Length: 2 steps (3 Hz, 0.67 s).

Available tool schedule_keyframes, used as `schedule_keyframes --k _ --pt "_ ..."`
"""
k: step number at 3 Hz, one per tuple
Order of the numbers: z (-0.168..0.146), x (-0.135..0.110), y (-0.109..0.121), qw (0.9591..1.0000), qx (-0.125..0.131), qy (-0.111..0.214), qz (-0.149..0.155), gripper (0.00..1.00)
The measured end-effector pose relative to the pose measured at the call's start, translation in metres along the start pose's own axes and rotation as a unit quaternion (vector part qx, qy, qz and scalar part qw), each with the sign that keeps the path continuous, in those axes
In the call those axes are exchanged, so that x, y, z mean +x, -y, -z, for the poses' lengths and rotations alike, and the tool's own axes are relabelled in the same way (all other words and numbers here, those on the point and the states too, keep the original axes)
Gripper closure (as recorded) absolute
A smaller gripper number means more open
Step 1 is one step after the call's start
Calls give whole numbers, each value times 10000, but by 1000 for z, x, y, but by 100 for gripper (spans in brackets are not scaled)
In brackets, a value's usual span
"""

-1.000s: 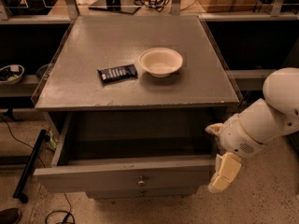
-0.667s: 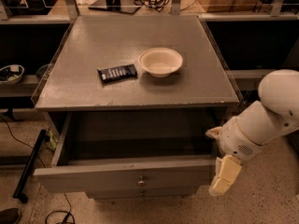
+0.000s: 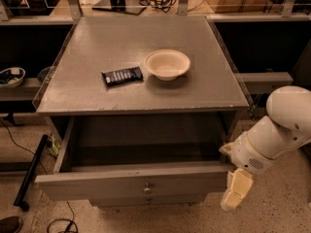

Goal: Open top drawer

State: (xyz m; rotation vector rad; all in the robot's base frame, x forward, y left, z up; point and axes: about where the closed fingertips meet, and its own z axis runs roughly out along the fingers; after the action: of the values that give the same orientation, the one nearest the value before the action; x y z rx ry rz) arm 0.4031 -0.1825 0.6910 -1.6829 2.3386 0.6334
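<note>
Item: top drawer (image 3: 121, 182), wide and grey, standing pulled well out from the grey cabinet (image 3: 87, 47), its deep plain interior lying open to view and showing nothing inside; the flat front is facing the camera with a small round brass knob (image 3: 147, 188) sitting at its centre. A second knob (image 3: 148, 200) is showing just beneath, on the lower drawer front, which is sitting recessed behind the open one. Item: gripper (image 3: 234, 194), cream-coloured, hanging downward at the right end of the drawer front, just beside its corner and below the level of the cabinet top; whether it is spread or closed cannot be told from this angle, it appears to be carrying nothing, and contact with the drawer corner is possibly being made but is not clear. The white arm (image 3: 279, 130) is reaching in from the right edge, its rounded joint sitting above and to the right of the gripper. Items on the cabinet top: a shallow cream bowl (image 3: 166, 64) sitting upright right of centre; a dark snack bar wrapper (image 3: 122, 75) lying flat just left of the bowl, not touching it. Surroundings: a small bowl (image 3: 10, 76) resting on the low shelf at far left; a black bar (image 3: 30, 171) lying slanted on the speckled floor left of the cabinet.
</note>
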Motion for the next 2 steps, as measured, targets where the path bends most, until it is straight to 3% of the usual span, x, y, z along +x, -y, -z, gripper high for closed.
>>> schedule_keyframes --k 1,2 --pt "-8 6 5 9999 -74 -43 -82 0" --pt "-20 -3 4 9992 -386 -1 108 0"
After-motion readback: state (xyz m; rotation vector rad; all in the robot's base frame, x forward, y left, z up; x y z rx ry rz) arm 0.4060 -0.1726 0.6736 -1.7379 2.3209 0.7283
